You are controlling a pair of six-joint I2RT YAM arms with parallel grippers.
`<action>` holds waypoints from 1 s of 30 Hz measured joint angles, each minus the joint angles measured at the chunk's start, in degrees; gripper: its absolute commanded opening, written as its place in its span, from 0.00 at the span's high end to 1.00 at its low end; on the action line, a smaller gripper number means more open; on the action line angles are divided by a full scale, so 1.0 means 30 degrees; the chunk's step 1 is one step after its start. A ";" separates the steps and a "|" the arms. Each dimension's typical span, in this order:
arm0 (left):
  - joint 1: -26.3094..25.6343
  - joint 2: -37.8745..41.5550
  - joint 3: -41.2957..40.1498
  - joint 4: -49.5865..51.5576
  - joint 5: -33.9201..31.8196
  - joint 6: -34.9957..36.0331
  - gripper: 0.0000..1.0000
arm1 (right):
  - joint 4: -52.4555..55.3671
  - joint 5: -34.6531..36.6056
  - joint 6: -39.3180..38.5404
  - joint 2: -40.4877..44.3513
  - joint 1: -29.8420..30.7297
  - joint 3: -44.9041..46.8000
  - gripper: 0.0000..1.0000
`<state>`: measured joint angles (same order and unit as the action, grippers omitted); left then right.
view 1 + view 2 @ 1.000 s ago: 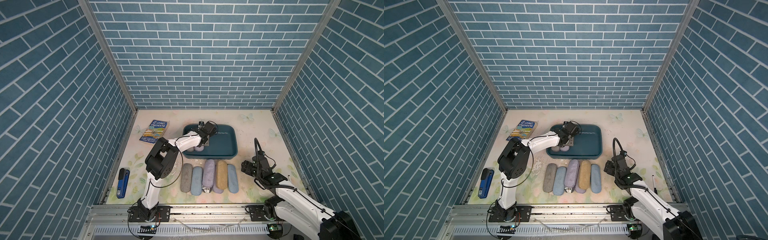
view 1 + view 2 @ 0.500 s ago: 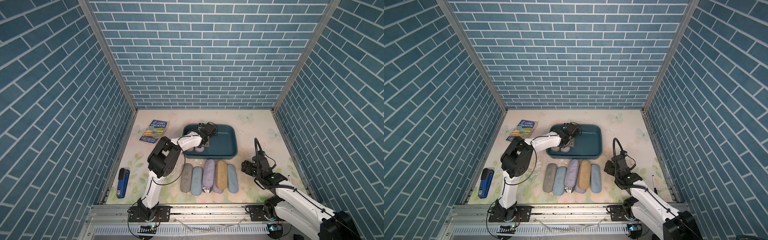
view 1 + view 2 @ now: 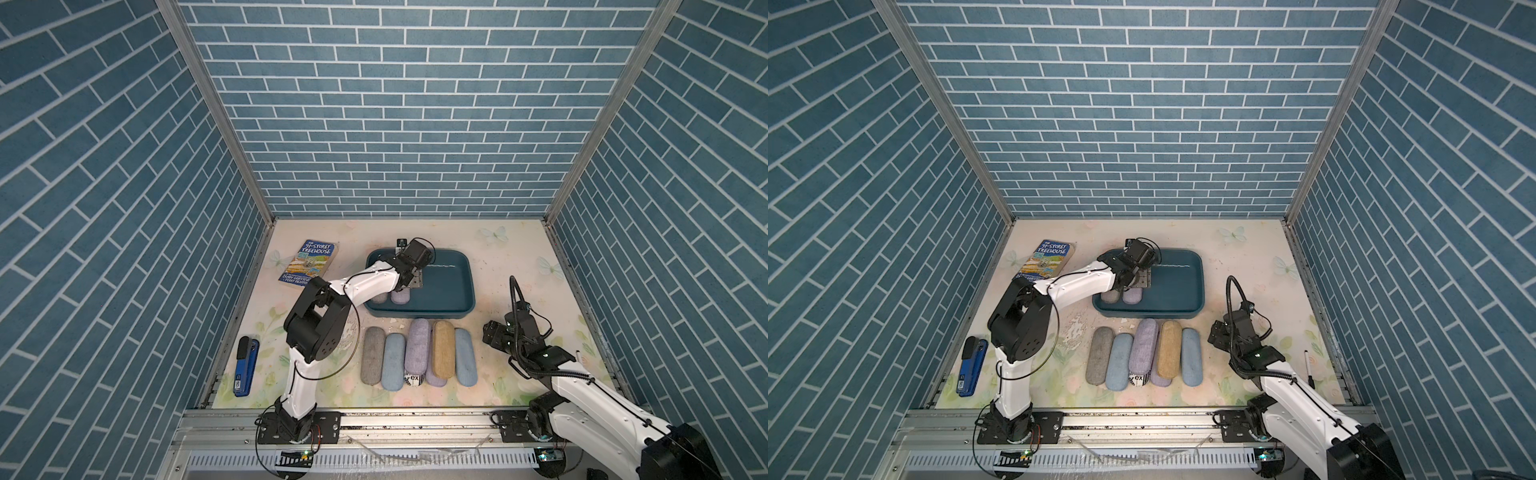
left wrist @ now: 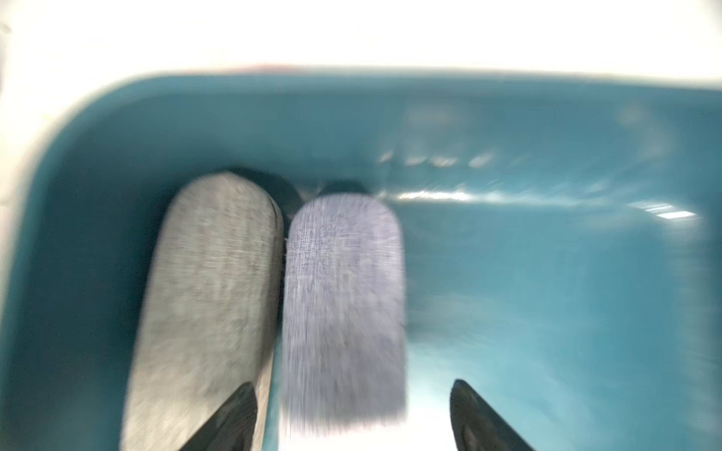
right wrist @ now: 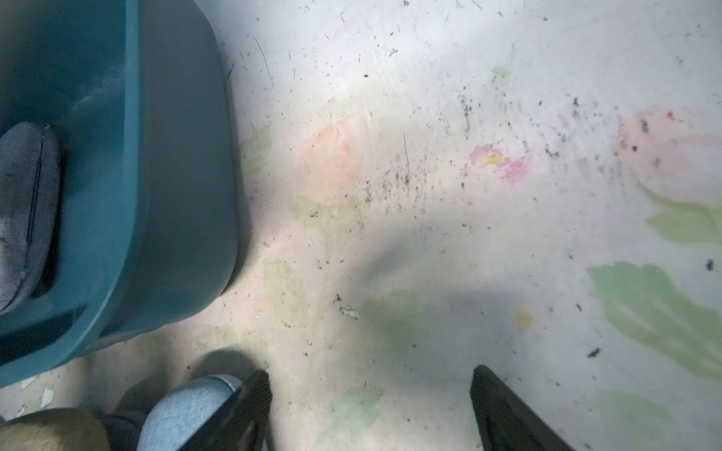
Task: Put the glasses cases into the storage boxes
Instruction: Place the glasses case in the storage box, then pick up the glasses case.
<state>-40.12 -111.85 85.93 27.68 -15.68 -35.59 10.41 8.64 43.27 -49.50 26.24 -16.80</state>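
Observation:
The dark teal storage box [image 3: 467, 270] holds a grey glasses case [image 4: 211, 296] and a lavender one [image 4: 344, 296] side by side at its left end. My left gripper [image 4: 351, 394] hangs open over them, its fingers straddling the lavender case without touching it; in both top views it sits over the box [image 3: 411, 282] [image 3: 1140, 282]. In front of the box lie several more cases: grey [image 3: 372, 355], light blue [image 3: 393, 361], lavender [image 3: 417, 347], tan [image 3: 444, 349], light blue [image 3: 465, 357], and a newspaper-print one [image 3: 413, 379] partly underneath. My right gripper [image 5: 369, 386] is open and empty, right of the row [image 3: 492, 334].
A blue book [image 3: 309, 262] lies left of the box. A blue-and-black stapler [image 3: 245, 365] sits near the left wall, and a black pen [image 3: 1308, 368] lies by the right wall. The box's right half [image 3: 1179, 286] holds nothing.
My left gripper has opened and let go of the lavender case, which now lies in the box beside the grey one. The right arm has not moved.

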 measured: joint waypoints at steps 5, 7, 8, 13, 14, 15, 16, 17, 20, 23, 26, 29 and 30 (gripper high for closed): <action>-0.0423 0.4226 -0.2193 -0.0342 0.0255 -0.0044 0.21 | 0.0073 0.0000 0.0000 -0.0007 0.0000 0.0000 0.18; -0.0823 0.5799 -0.3330 -0.0350 0.0262 -0.0146 0.21 | 0.0087 0.0000 0.0000 -0.0022 0.0000 0.0000 0.18; -0.1115 0.6615 -0.4014 -0.0342 0.0291 -0.0240 0.21 | 0.0087 0.0000 0.0000 -0.0036 0.0000 0.0000 0.18; -0.3126 0.8990 -0.6499 0.0051 0.0670 -0.0801 0.21 | -0.0073 -0.0022 0.0000 -0.0481 0.0000 -0.0007 0.18; -0.3621 0.9173 -0.6798 0.0175 0.0787 -0.0911 0.20 | -0.0102 -0.0029 0.0000 -0.0619 0.0000 -0.0007 0.18; -0.4124 0.9289 -0.7060 0.0270 0.0947 -0.1027 0.19 | -0.0131 -0.0036 0.0000 -0.0729 0.0000 -0.0007 0.18; -0.4656 0.9369 -0.7337 0.0342 0.1173 -0.1180 0.18 | -0.0160 -0.0051 0.0000 -0.0816 0.0000 -0.0007 0.18; -0.5093 0.9428 -0.7599 0.0335 0.1443 -0.1282 0.17 | -0.0189 -0.0073 0.0000 -0.0860 0.0000 -0.0007 0.18; -0.6054 0.9522 -0.8466 0.0153 0.2419 -0.1603 0.16 | -0.0211 -0.0095 0.0000 -0.0889 0.0000 -0.0007 0.18; -0.6331 0.9530 -0.9413 -0.0197 0.3184 -0.1960 0.15 | -0.0204 -0.0095 0.0000 -0.0874 0.0000 -0.0007 0.18; -0.6353 0.9530 -1.0156 -0.0386 0.3606 -0.2127 0.14 | -0.0189 -0.0102 0.0015 -0.0743 0.0000 -0.0007 0.18; -0.6353 0.9537 -1.0622 -0.0736 0.3963 -0.2164 0.13 | -0.0175 -0.0095 0.0146 -0.0313 0.0000 -0.0007 0.18; -0.6360 0.9537 -1.0754 -0.0911 0.4065 -0.2157 0.13 | -0.0175 -0.0095 0.0153 -0.0153 0.0000 -0.0007 0.19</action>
<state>-59.20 -83.24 53.67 24.95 -3.49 -42.06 9.89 8.36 43.72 -49.95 26.24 -16.82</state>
